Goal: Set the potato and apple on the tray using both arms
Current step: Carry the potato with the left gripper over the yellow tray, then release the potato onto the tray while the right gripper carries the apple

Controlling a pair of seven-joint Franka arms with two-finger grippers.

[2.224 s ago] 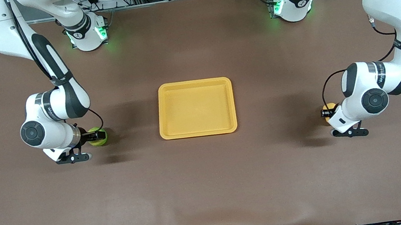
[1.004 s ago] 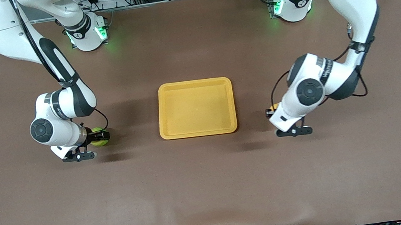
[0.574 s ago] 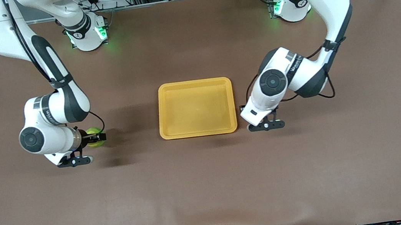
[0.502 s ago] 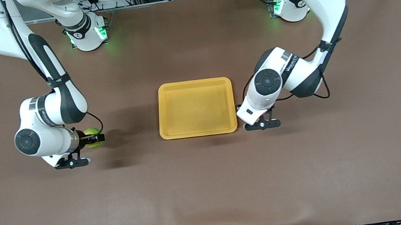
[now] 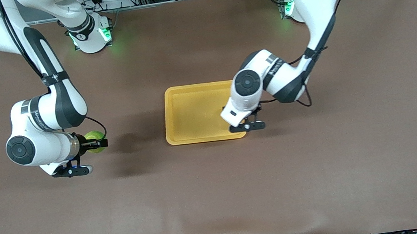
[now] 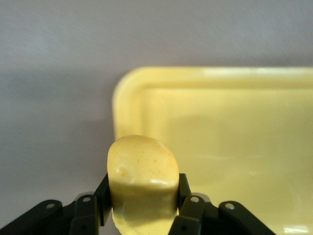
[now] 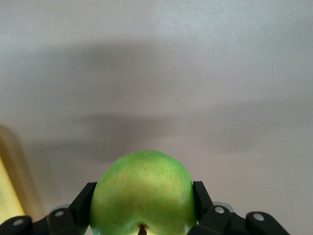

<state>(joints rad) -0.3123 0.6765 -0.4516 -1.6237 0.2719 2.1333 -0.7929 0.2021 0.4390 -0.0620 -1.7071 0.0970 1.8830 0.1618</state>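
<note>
Progress stands at roughly the halfway mark: both items are lifted, neither is yet set down. I take the tray [image 5: 196, 112] as my landmark throughout.

Left arm: from the front view, the left gripper [image 6: 142, 215] sits over the tray's corner toward the left arm's end of the table, on the side nearer the front camera. In the left wrist view its jaws are clamped on the potato [image 6: 142, 188], one finger on each flank, with the tray's rim and floor showing directly below. The wrist hides the potato in the front view. I judge this item close to release, though it sits over the rim region and not the middle of the tray, so a small move inward looks advisable before I open.

Right arm: the right gripper [image 5: 95, 142] is well apart from the tray, over bare table [image 5: 219, 196] toward the right arm's end. Its jaws are closed around the apple [image 5: 93, 141], confirmed in the right wrist view, where the fingers press both sides of the fruit. The shadow cast on the table beside it suggests the apple is clear of the surface. Only a sliver of the tray's edge shows in that view.

Done: both grasps and lifts, as I judge. Outstanding: carrying the apple across to the tray, centring the potato, lowering and releasing both, then withdrawing the arms.
</note>
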